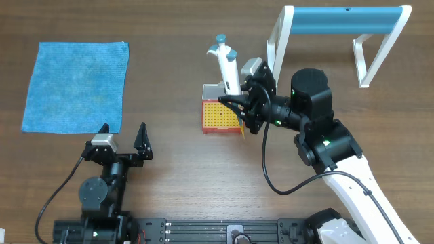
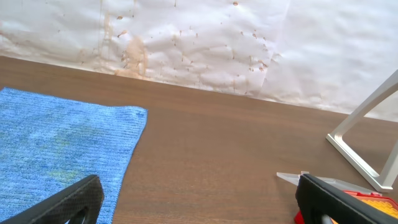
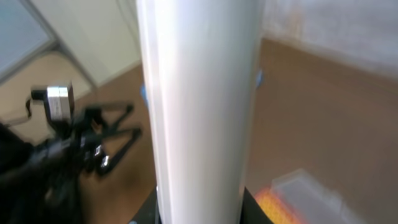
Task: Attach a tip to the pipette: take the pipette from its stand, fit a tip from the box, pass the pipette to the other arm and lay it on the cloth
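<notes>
Pipette (image 1: 229,68) clamped in right pincer (image 1: 235,102) above tip box (image 1: 218,118), wrist turned sideways, left pincer (image 1: 123,133) spread wide, empty

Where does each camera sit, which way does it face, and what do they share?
Top view: fixed overhead, looking down on the table; both arms show, left gripper open, right gripper shut on the pipette by the tip box.
Left wrist view: on the left arm, looking low across the cloth to the wall; its fingers show.
Right wrist view: on the right arm, tight against the pipette, facing the left gripper.
Shared: all three show the tip box.
</notes>
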Motion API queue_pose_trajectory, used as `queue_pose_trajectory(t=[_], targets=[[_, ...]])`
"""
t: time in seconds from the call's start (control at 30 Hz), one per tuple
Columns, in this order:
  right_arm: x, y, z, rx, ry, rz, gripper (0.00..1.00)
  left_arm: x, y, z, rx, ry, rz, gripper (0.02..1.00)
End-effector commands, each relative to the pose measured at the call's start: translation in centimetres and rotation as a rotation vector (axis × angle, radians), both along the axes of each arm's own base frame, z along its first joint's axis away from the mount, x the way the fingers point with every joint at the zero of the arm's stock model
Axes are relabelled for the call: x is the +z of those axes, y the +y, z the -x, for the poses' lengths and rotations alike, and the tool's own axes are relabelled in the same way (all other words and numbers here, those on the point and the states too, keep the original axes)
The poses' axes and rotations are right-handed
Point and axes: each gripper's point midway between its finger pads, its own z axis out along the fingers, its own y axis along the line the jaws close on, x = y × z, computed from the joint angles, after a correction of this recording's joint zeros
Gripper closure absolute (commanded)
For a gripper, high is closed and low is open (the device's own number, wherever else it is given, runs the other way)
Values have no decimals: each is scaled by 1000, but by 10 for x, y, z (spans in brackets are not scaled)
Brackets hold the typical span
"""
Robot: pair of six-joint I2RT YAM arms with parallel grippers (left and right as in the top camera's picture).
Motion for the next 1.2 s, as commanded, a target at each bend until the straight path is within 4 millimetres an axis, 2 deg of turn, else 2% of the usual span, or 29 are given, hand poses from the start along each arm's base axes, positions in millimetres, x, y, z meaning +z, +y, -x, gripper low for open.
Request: queue_pose_trajectory(t=[0.03, 0.1, 0.23, 0.53, 0.57, 0.6, 0.67, 0.73, 0.87, 0.93, 1.1, 1.2], targets=[[-41, 6, 23, 14, 287, 40, 921, -1, 0, 0, -2, 1, -8, 20], [-52, 4, 31, -16, 420, 39, 921, -1, 0, 0, -2, 1, -8, 23], [-58, 2, 37, -40, 510, 40, 921, -1, 0, 0, -2, 1, -8, 23], [-57, 3, 36, -45, 512, 32, 921, 1, -1, 0, -8, -9, -2, 20], [-57, 3, 36, -45, 511, 32, 921, 2, -12, 1, -65, -6, 65, 23], [-56, 3, 36, -45, 510, 31, 921, 3, -29, 4, -159, 12, 204, 23], [-56, 3, 36, -49, 520, 27, 921, 7, -71, 19, -385, 123, 570, 23], [-56, 3, 36, -54, 530, 24, 921, 7, -93, 33, -509, 239, 768, 23], [-54, 4, 34, -67, 545, 7, 921, 8, -89, 31, -478, 243, 809, 20], [-52, 4, 32, -67, 536, 1, 921, 10, -82, 25, -422, 234, 886, 20], [-53, 4, 32, -67, 536, 1, 921, 14, -61, 14, -297, 165, 929, 20], [-53, 4, 32, -67, 536, 1, 921, 23, -60, 14, -301, 157, 1033, 20]])
